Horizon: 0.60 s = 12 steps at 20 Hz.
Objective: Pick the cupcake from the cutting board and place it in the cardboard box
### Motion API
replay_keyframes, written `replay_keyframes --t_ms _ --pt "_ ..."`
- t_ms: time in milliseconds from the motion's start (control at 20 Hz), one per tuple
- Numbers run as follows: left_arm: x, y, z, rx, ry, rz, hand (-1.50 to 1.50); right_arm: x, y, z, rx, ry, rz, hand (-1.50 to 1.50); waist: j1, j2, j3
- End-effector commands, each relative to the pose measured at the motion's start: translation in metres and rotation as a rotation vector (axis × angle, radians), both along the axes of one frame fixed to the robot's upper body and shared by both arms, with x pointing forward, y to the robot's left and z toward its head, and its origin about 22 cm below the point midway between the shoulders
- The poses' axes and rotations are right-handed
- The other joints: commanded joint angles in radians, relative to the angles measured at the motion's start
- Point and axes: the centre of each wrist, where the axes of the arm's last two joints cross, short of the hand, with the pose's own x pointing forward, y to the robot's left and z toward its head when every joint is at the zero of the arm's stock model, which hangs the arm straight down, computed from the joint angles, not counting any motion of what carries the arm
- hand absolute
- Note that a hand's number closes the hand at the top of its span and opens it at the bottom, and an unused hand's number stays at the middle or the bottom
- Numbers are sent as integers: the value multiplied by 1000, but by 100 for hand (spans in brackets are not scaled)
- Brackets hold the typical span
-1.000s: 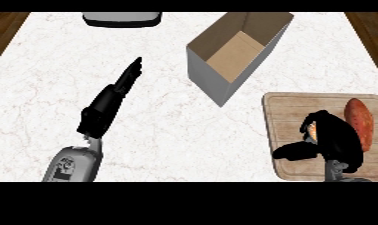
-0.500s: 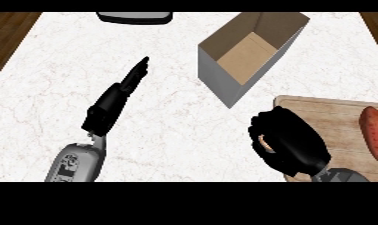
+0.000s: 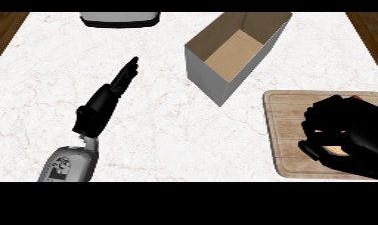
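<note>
My right hand (image 3: 341,131) hovers over the wooden cutting board (image 3: 286,134) at the lower right, its fingers curled. A small tan and orange patch, the cupcake (image 3: 334,150), shows between the fingers; the rest of it is hidden by the hand. The open cardboard box (image 3: 235,55) stands tilted at the upper middle, up and left of the board, with its brown inside showing. My left hand (image 3: 105,103) rests at the left over the white counter, open with straight fingers pointing up and right, holding nothing.
A dark grey and white appliance (image 3: 119,18) sits at the counter's far edge, upper left. A sliver of something red (image 3: 355,98) peeks out above my right hand. Wood floor shows past both side edges of the counter (image 3: 170,134).
The right hand, which stood over the board's left edge half a second ago, has shifted back right over the board. The long orange-red item seen earlier is now almost fully covered. The left hand has hardly moved.
</note>
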Motion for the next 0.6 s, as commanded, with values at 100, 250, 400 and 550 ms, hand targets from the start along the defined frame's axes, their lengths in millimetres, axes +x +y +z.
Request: replay_keyframes --t_ms 100,250,400,550 --pt "6 -1 -5 9 3 22 0 -20 -33 45 183 23 123 150 -20 -1 -1" --pt "4 2 4 0 -7 17 0 -22 -75 72 250 6 54 150 -19 -1 -1" --pt "-10 3 11 -6 -17 13 0 -27 -75 92 271 82 26 150 -4 -2 -1" --pt "-4 -19 12 -6 -17 -19 0 -6 -62 100 314 93 -62 150 8 2 -2"
